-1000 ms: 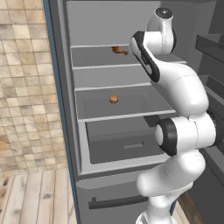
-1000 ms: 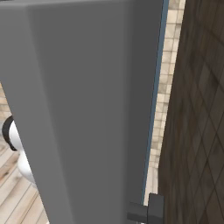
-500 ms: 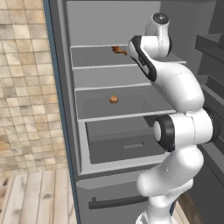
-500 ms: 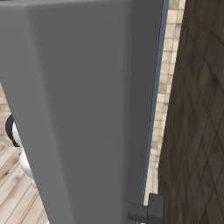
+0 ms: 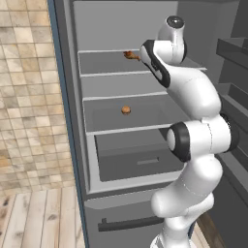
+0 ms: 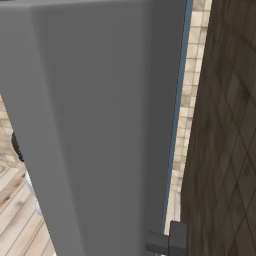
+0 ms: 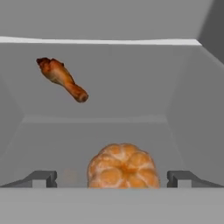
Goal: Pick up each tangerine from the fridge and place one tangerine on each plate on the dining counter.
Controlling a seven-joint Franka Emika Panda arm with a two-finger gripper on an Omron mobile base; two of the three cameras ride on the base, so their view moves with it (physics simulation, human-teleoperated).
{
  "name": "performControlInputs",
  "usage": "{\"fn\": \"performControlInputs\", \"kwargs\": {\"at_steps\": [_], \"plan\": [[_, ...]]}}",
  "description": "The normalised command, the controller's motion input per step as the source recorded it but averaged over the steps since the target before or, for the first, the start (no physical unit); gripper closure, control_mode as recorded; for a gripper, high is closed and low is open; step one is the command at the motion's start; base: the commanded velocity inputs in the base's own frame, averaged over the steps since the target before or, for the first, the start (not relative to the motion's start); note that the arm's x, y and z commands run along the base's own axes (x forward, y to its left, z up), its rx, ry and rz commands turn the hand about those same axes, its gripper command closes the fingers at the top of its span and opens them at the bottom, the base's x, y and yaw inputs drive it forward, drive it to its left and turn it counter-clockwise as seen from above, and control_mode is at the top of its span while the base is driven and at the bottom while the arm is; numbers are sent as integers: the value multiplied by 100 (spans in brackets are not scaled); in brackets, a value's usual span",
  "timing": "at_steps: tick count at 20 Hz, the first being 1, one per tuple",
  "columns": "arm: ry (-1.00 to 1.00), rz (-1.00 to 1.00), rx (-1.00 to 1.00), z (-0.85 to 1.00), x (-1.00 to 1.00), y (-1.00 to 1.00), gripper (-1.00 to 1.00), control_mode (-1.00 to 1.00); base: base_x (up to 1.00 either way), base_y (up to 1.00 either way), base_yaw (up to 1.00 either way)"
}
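Observation:
One tangerine lies on the fridge's upper shelf, right between the two fingertips of my open gripper. Neither finger pad touches it, and a wide gap remains on the left and a narrow one on the right. A second tangerine rests on the middle shelf of the fridge, below my arm, which reaches into the upper shelf. The plates and the dining counter are out of view.
A brown drumstick lies farther back on the upper shelf, left of the tangerine, and the drumstick shows beside my hand. A wide grey drawer sits under the shelves. The open fridge door stands close on the right, with a dark tiled wall beyond.
My arm has pushed a little deeper and lower into the upper shelf. The gripper stayed open, and the tangerine on the middle shelf has not moved.

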Motion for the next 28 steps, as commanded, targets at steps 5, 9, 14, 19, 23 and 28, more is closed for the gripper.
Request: {"fn": "performControlInputs", "kwargs": {"at_steps": [5, 9, 14, 19, 23, 28], "plan": [[0, 0, 0, -7, 14, 0, -100, -100, 0, 0, 0], [3, 0, 0, -24, 9, -1, -100, -100, 0, 0, 0], [4, 0, 0, -22, 0, -7, -100, -100, 0, 0, 0], [0, 0, 0, -22, 7, -2, -100, -100, 0, 0, 0], [2, 0, 0, -31, 16, 0, 100, -100, 0, 0, 0], [7, 0, 0, -49, 16, 0, 100, -100, 0, 0, 0]]}}
